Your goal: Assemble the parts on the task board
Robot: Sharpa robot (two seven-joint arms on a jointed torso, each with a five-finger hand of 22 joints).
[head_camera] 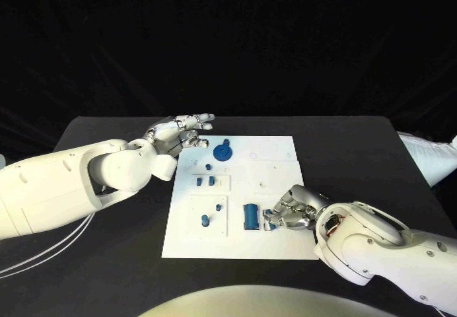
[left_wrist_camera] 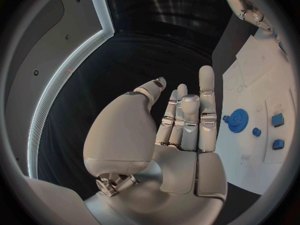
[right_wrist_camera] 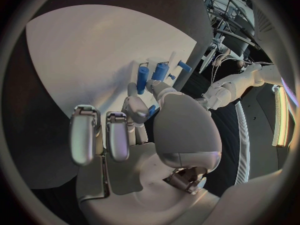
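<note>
Nearest you in the head view is your right hand (head_camera: 297, 212), hovering over the near right part of the task board (head_camera: 276, 247). Its fingers are curled in, and the right wrist view shows a small blue piece (right_wrist_camera: 151, 110) pinched between the thumb and a finger, so take that hand as holding a part; what kind of part it is you cannot tell, since the fingers cover most of it. Just beside that hand on the board lies a long blue bar (head_camera: 250, 216), and next to it, towards your left, two small blue pegs (head_camera: 205, 219) sit apart on a raised white tile.

Further up the board you have two small blue blocks (head_camera: 205, 180) side by side on another tile, and beyond them a blue gear (head_camera: 223, 152) near the far left edge.

Your left hand (head_camera: 181, 132) hovers at the board's far left corner, fingers stretched out and slightly spread, gripping nothing. From the left wrist view its fingers (left_wrist_camera: 189, 116) point past the gear (left_wrist_camera: 238, 120), clear of it.
</note>
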